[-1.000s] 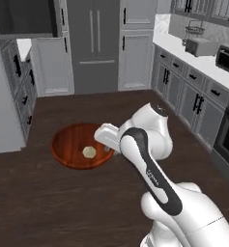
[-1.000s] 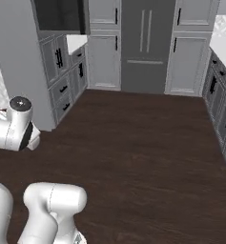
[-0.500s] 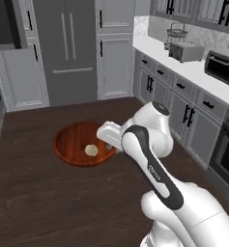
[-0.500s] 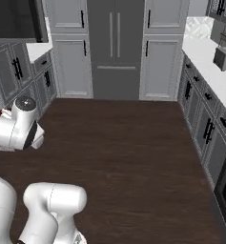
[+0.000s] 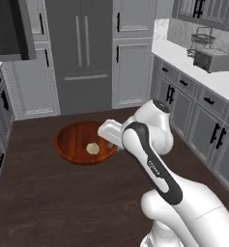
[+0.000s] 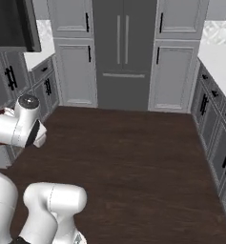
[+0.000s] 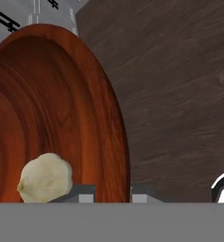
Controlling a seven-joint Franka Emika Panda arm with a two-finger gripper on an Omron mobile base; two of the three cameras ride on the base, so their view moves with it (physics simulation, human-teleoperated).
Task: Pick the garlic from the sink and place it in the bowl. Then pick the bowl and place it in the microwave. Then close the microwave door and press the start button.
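**Bowl carried, garlic inside**

Dark wood floor (image 5: 48, 193) below, grey fridge (image 5: 79, 53) and cabinets (image 6: 174, 62) ahead. I see the gripper (image 7: 112, 193) clamped on the bowl (image 5: 75, 140) rim; garlic (image 5: 92, 148) sits inside, beside the fingertips (image 7: 83, 192).

Flat, even rendered light fills the kitchen, with no hard shadows or glare on the dark floor (image 5: 48, 202). Soft sheen shows on the bowl (image 7: 61, 118), and edges look slightly coarse and soft around it.
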